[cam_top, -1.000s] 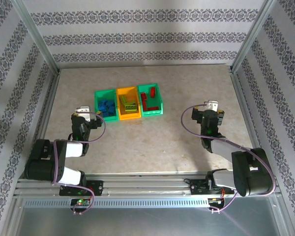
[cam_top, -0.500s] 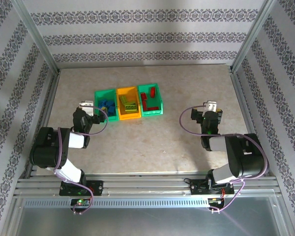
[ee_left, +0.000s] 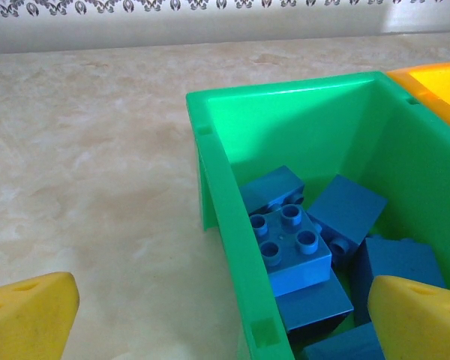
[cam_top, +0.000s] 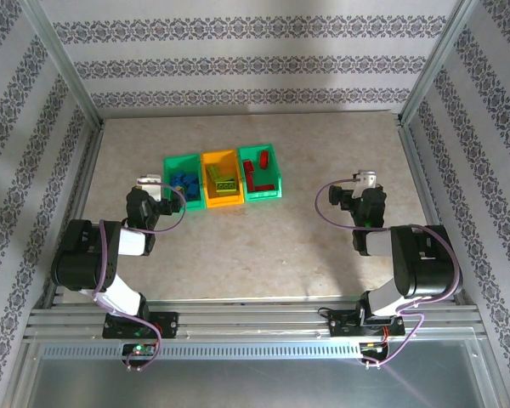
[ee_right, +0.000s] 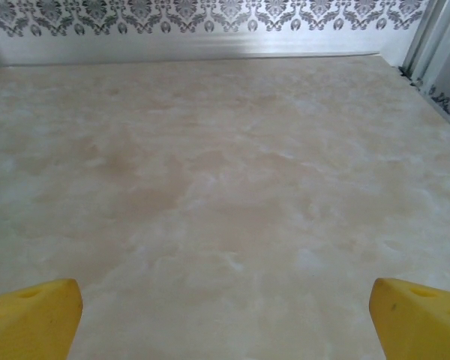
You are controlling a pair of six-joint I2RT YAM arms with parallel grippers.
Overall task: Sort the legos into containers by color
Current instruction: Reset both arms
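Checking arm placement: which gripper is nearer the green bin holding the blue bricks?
Left. The left gripper sits at that green bin's near-left corner; the right gripper hangs over the table, well off to the bin's right.

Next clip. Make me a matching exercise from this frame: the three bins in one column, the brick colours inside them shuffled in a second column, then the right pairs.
Column A
1. green bin at the left end of the row
2. orange-yellow bin
3. green bin at the right end of the row

Column B
a. red bricks
b. blue bricks
c. lime bricks

Pairs: 1-b, 2-c, 3-a
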